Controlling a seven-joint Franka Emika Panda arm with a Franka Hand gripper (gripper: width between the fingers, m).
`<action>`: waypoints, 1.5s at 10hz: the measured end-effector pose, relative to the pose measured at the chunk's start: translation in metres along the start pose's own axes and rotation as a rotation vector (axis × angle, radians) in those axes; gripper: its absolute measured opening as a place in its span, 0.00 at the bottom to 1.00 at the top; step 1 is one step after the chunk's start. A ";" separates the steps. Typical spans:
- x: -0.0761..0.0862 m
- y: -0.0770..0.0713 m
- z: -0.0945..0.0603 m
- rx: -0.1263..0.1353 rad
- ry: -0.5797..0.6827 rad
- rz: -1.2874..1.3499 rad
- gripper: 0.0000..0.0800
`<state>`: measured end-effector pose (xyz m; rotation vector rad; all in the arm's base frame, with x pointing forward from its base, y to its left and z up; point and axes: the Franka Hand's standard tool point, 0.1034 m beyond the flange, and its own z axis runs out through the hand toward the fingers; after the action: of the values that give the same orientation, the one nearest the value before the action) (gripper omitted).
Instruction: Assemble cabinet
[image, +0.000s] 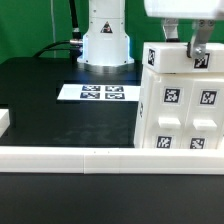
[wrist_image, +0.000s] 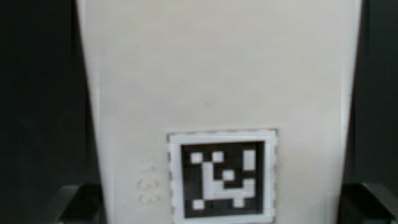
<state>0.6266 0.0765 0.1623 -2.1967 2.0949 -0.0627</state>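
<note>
The cabinet (image: 180, 100) stands upright at the exterior view's right, a white boxy body with several black-and-white tags on its front. My gripper (image: 186, 42) comes down from above onto its top edge, with one finger on each side of the top part. In the wrist view a long white face of the cabinet (wrist_image: 205, 80) with one tag (wrist_image: 222, 178) fills the picture. My gripper (wrist_image: 214, 205) has a dark finger (wrist_image: 54, 205) at each side edge of it. The jaws are closed against the cabinet.
The marker board (image: 100, 93) lies flat on the black table behind the middle. The arm's white base (image: 105, 40) stands at the back. A long white rail (image: 90, 157) runs along the front edge, with a white block (image: 4, 122) at the far left.
</note>
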 end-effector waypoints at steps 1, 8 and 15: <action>0.000 0.000 0.000 0.005 -0.001 0.106 0.70; -0.010 0.000 0.000 0.030 -0.045 0.386 0.99; -0.016 -0.009 -0.020 0.043 -0.103 0.100 1.00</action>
<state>0.6329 0.0922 0.1837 -2.0229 2.1223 0.0131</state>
